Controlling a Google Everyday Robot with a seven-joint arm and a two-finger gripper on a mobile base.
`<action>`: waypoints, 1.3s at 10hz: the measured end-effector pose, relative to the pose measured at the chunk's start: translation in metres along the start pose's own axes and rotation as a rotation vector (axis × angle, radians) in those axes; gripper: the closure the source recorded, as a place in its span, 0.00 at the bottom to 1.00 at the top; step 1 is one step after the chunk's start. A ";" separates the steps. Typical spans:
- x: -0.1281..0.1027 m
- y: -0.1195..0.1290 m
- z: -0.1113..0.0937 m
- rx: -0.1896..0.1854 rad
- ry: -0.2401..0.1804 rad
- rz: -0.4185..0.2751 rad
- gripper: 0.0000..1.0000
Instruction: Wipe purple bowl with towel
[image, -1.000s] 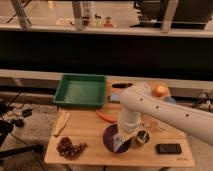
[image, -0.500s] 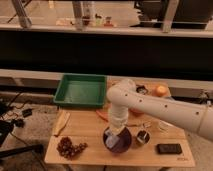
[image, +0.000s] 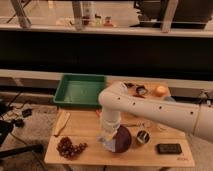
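Observation:
The purple bowl (image: 121, 141) sits near the front middle of the wooden table (image: 87, 131). My white arm reaches in from the right, and its gripper (image: 108, 134) points down over the left rim of the bowl. A pale towel (image: 105, 140) shows under the gripper, against the bowl's left side. The wrist hides part of the bowl and most of the towel.
A green tray (image: 80, 91) stands at the back left. A bunch of dark grapes (image: 69, 147) and a pale wooden piece (image: 62, 122) lie front left. A small metal cup (image: 142, 137) and a black flat device (image: 169, 148) sit right of the bowl. An orange (image: 160, 90) is back right.
The arm has swung left, and the gripper with the towel has shifted from above the bowl's middle to its left rim.

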 end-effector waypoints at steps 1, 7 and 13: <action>-0.002 0.008 -0.001 -0.003 -0.005 -0.003 0.86; 0.049 0.066 -0.019 -0.012 0.028 0.101 0.86; 0.077 0.036 -0.019 0.007 0.069 0.160 0.86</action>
